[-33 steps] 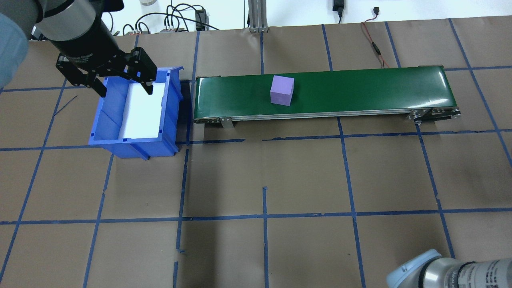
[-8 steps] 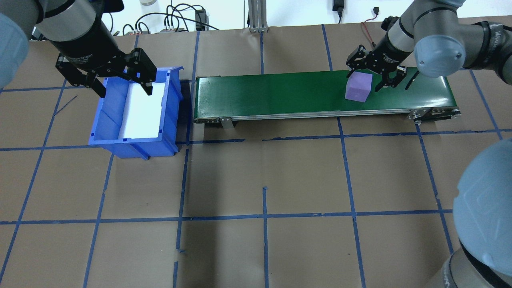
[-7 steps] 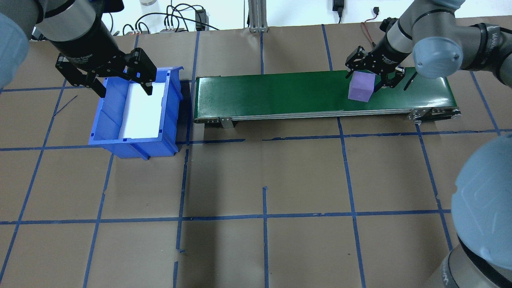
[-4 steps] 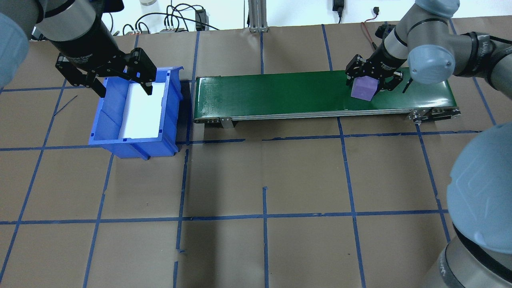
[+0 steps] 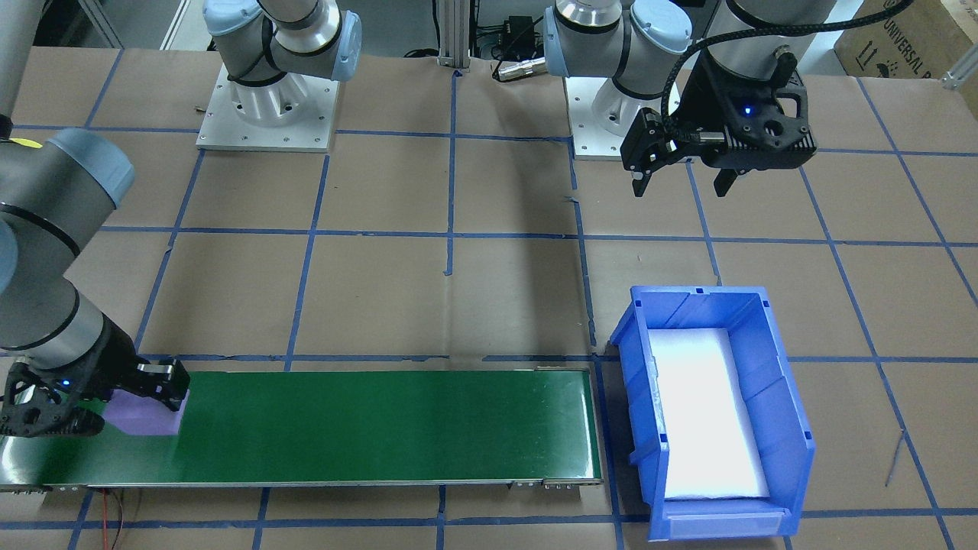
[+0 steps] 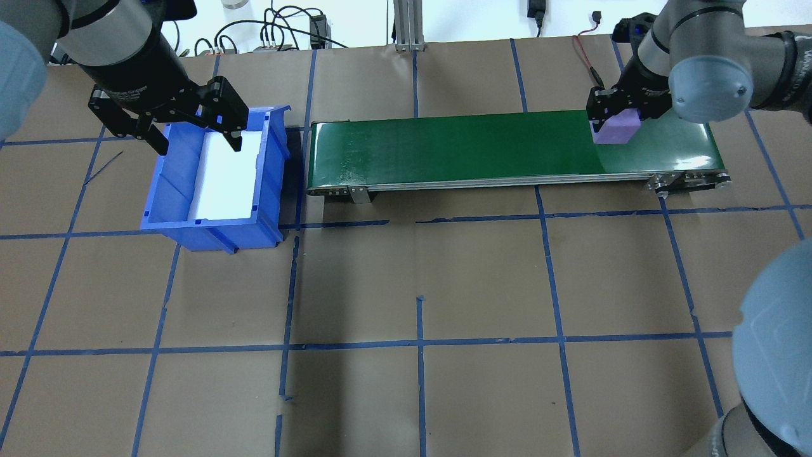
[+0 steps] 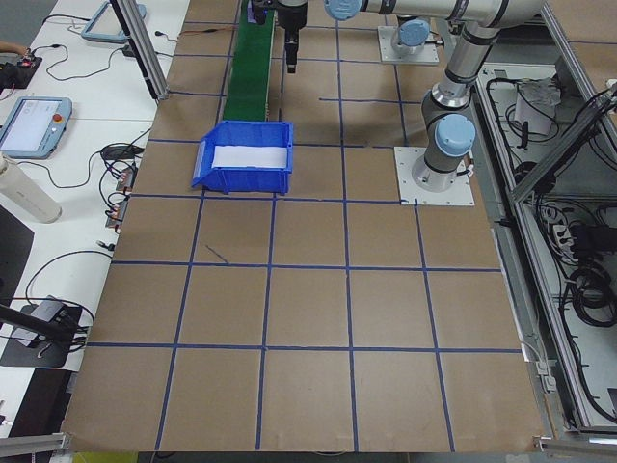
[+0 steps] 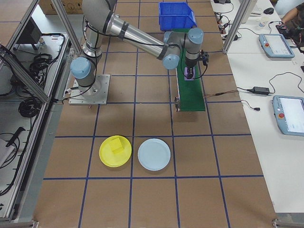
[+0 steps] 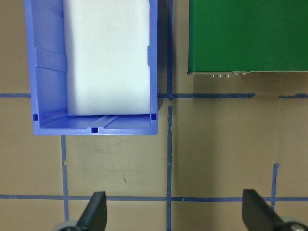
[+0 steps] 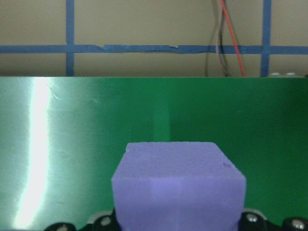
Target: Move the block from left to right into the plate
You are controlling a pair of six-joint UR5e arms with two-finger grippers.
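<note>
A purple block point(image 6: 614, 130) sits at the right end of the green conveyor belt point(image 6: 457, 149). My right gripper point(image 6: 615, 122) is shut on it, one finger on either side. In the right wrist view the block point(image 10: 178, 190) fills the space between the jaws. From the front, the block point(image 5: 149, 418) shows just beside the black fingers. My left gripper point(image 6: 200, 145) hangs open above the bare table beside the blue bin point(image 6: 216, 231) with nothing in it. The yellow plate point(image 8: 107, 159) lies on the table well away from the belt, and a yellow block point(image 8: 117, 146) rests on it.
A pale blue plate point(image 8: 154, 154) lies next to the yellow one. White foam lines the bin's floor point(image 9: 106, 57). Cables point(image 6: 590, 57) run beyond the belt's far side. Both arm bases point(image 5: 267, 107) stand at the table's robot side.
The block has travelled right along the belt. My right arm came in over it and its fingers shut on the block. The left arm has stayed still.
</note>
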